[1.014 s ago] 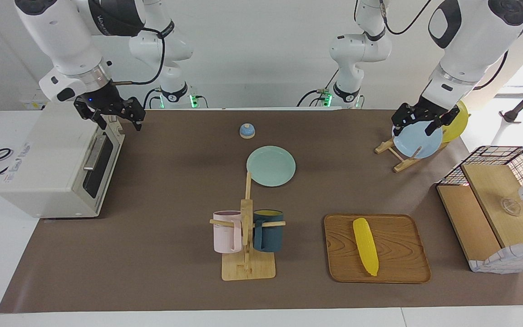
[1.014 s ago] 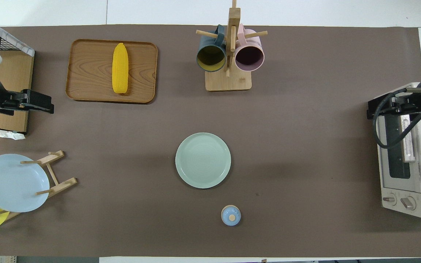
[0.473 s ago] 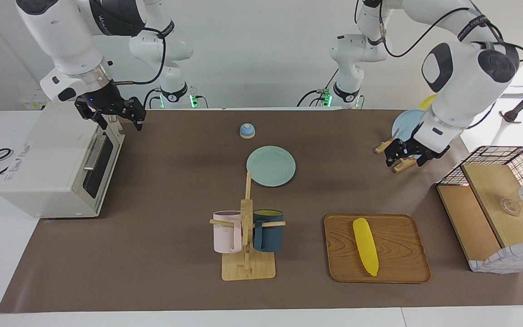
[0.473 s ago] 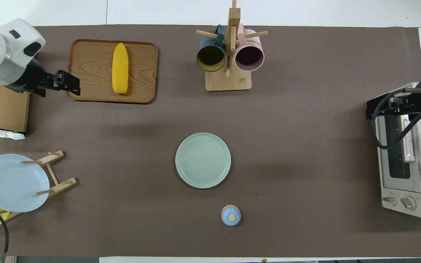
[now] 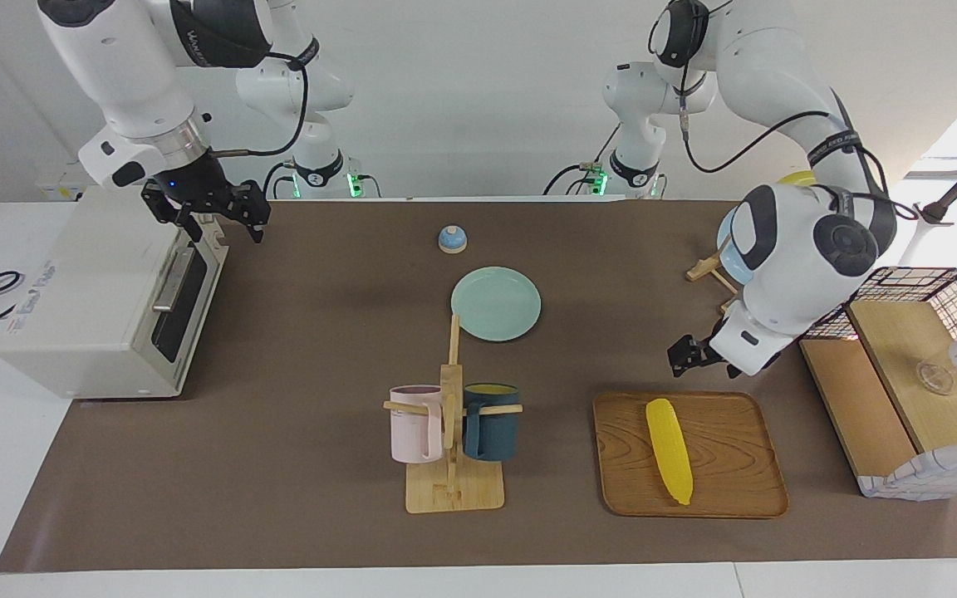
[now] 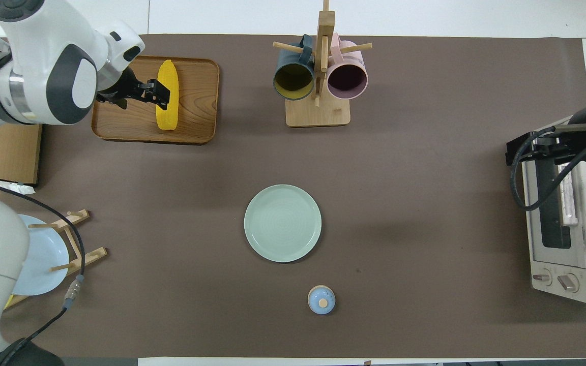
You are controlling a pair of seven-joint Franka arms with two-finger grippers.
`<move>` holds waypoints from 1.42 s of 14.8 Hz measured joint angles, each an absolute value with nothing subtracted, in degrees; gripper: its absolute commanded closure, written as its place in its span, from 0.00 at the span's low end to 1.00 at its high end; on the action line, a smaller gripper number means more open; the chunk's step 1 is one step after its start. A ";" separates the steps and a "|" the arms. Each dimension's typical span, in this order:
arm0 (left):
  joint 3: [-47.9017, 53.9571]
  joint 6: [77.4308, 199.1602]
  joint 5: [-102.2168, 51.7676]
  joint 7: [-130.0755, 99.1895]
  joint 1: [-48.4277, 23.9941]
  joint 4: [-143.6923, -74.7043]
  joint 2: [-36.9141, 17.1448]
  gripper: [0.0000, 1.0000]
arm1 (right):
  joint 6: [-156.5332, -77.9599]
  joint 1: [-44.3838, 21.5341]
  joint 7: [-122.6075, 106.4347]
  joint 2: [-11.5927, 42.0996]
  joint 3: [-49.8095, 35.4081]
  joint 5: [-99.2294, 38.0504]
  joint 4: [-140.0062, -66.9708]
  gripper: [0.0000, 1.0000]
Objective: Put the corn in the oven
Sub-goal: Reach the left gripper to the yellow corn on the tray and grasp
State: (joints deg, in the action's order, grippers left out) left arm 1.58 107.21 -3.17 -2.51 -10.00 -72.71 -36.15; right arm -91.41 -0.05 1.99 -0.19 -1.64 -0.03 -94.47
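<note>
The yellow corn (image 5: 668, 448) lies on a wooden tray (image 5: 728, 465) toward the left arm's end of the table; it also shows in the overhead view (image 6: 167, 114) on that tray (image 6: 196, 101). My left gripper (image 5: 686, 355) hangs open and empty in the air over the tray's edge nearest the robots; from above, the left gripper (image 6: 158, 94) overlaps the corn's middle. The off-white oven (image 5: 88, 299) stands at the right arm's end with its door shut, also seen from overhead (image 6: 567, 223). My right gripper (image 5: 208, 212) is open just above the top of the oven's door.
A mug rack (image 5: 449, 432) with a pink and a dark blue mug stands beside the tray. A green plate (image 5: 495, 303) and a small blue bell (image 5: 452, 239) lie mid-table. A plate rack (image 5: 707, 267) and a wire basket with wooden boxes (image 5: 902, 374) stand near the left arm.
My left arm has swung from the plate rack out to over the tray and come lower toward the corn. The right gripper has stayed at the oven's door top.
</note>
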 measured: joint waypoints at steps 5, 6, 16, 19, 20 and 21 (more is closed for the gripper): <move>1.75 111.59 -3.17 0.64 -10.30 -70.87 -39.86 0.00 | -100.60 2.46 0.89 -2.53 -1.42 2.44 -103.67 1.00; 1.73 112.26 -3.16 1.10 -10.28 -70.86 -39.93 0.00 | -101.69 3.16 0.87 -2.74 -1.40 3.76 -105.01 1.00; 1.30 116.41 -0.96 2.48 -11.60 -70.81 -44.39 0.00 | -105.63 8.64 0.68 -2.79 -1.24 7.19 -110.63 1.00; 1.26 116.44 -0.33 2.76 -11.60 -70.81 -44.43 0.42 | -107.01 9.88 0.63 -2.78 -1.22 8.09 -112.33 1.00; 1.26 116.44 -0.31 2.79 -11.61 -70.80 -44.42 0.64 | -107.12 10.24 0.43 -2.78 -1.21 8.41 -112.77 1.00; 1.26 116.44 -0.29 2.81 -11.64 -70.80 -44.43 0.87 | -107.15 10.41 0.04 -2.78 -1.20 8.54 -113.06 1.00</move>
State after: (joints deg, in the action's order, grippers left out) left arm 1.26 116.44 -0.29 2.81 -11.64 -70.80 -44.43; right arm -107.15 10.41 0.04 -2.78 -1.20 8.54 -113.06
